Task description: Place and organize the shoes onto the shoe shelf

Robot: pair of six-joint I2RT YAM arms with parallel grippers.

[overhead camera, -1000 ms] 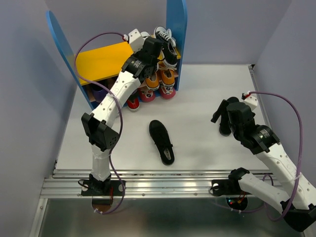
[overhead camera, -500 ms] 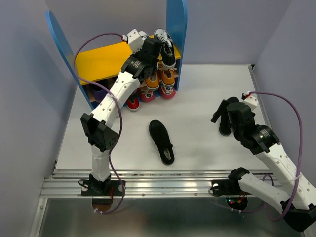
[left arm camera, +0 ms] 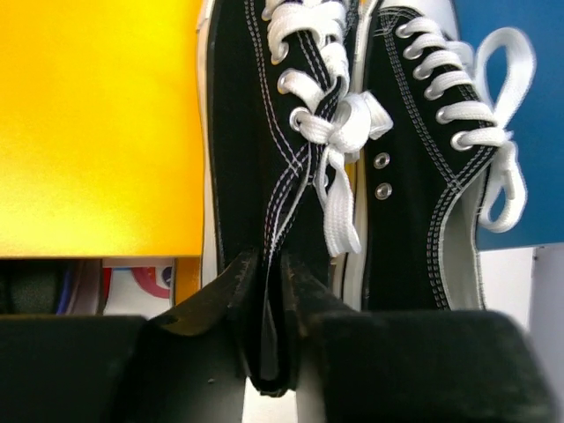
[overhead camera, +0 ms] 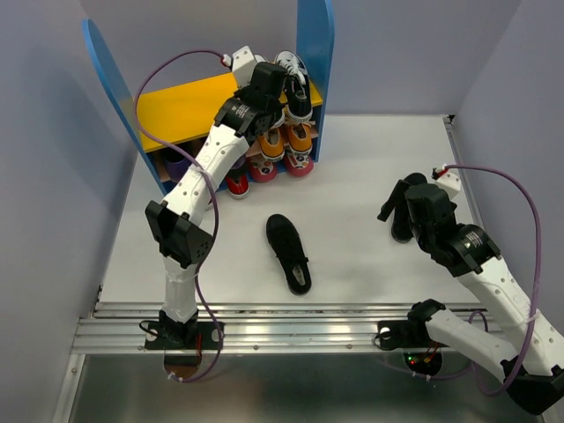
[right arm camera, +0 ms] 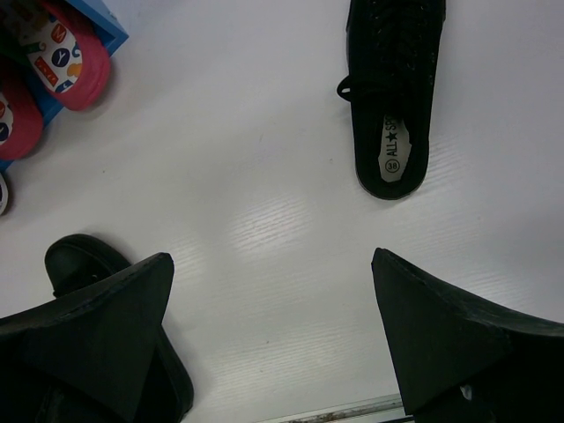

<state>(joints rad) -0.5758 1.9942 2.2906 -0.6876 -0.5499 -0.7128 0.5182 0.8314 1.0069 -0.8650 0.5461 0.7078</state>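
Note:
My left gripper (overhead camera: 269, 85) is over the right part of the shoe shelf's yellow top board (overhead camera: 181, 106). In the left wrist view it (left arm camera: 270, 264) is shut on the heel wall of a black canvas sneaker (left arm camera: 251, 132) lying on that board (left arm camera: 97, 123). Its mate (left arm camera: 423, 176) lies beside it against the blue side panel (overhead camera: 315, 53). Orange sneakers (overhead camera: 286, 141) stand on the lower board. One black slip-on (overhead camera: 289, 254) lies mid-table. My right gripper (overhead camera: 401, 204) is open and empty well above the table (right arm camera: 271, 260), with the second slip-on (right arm camera: 75, 257) beside its left finger.
Red-toed shoes with patterned soles (right arm camera: 62, 53) poke out at the lower board's front, one of them (overhead camera: 238, 185) further left. A purple thing (overhead camera: 179, 165) sits under the yellow board. Grey walls close in on left and right. A metal rail (overhead camera: 291, 326) runs along the near edge.
My left gripper has shifted slightly back over the top board with the black canvas sneaker. The right arm and both slip-ons have not moved.

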